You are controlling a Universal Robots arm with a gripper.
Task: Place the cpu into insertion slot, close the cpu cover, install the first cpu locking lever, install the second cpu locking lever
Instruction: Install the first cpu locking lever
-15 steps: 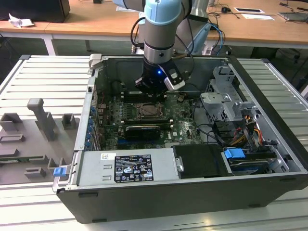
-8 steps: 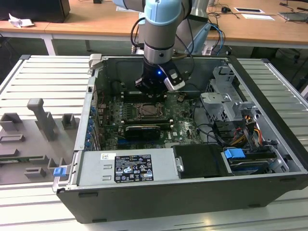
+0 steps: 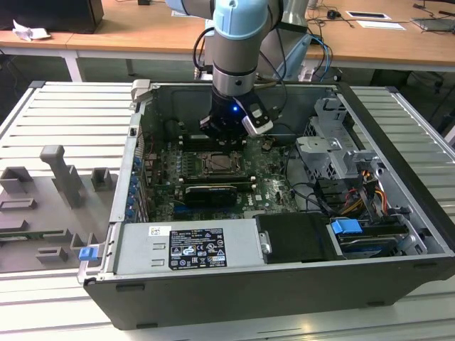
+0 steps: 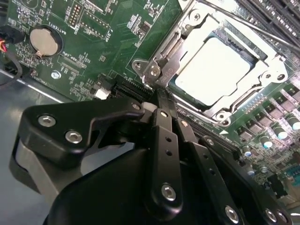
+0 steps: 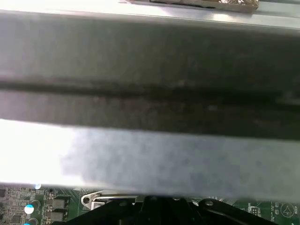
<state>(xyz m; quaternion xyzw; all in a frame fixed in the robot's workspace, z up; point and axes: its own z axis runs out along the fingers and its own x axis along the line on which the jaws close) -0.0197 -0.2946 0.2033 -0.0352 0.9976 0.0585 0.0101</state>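
In the exterior view we see the arm reaching down into the open computer case, its claw low over the green board, just beside the far edge of the slot. The chip sits in that slot near the middle of the board.

In the second wrist view the chip lies flat in the slot, the silver cover framing it. The claw has its black fingers pressed together, tips right at a corner of the cover. A coin battery sits well apart.

In the first wrist view a blurred metal wall looms above a strip of board.
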